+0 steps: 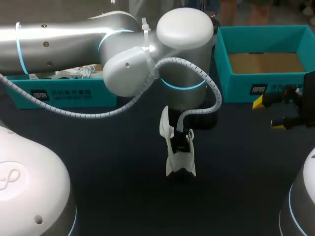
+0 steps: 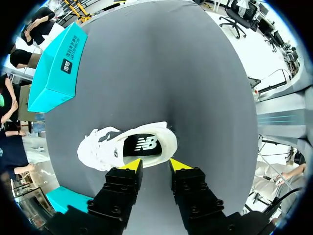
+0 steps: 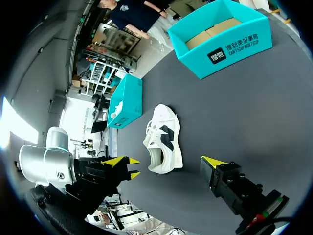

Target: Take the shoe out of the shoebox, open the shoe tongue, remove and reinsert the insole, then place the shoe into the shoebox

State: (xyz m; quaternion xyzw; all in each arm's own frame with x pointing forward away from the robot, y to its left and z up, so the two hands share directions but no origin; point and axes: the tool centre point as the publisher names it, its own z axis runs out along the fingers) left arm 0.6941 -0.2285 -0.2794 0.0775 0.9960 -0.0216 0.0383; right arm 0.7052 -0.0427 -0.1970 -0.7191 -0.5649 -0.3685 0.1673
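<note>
**Shoe out on table, both claws empty**

White shoe (image 2: 105, 149) stands on its sole mid-table (image 1: 123, 191), well clear of the edges. Left claw (image 2: 155, 165) is just beside its heel half, fingers parted, gripping nothing. Right claw (image 1: 268, 113) is near the right edge, spread wide, empty. Open teal shoebox (image 1: 275, 88) sits at the far right corner.

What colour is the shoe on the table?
The shoe is white with black panels, clearest in the right wrist view.

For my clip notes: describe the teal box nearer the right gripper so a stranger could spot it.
On the dark table, look far right, beyond the right gripper. The teal box there shows a bare brown floor; the other box, far left, holds white things.
</note>
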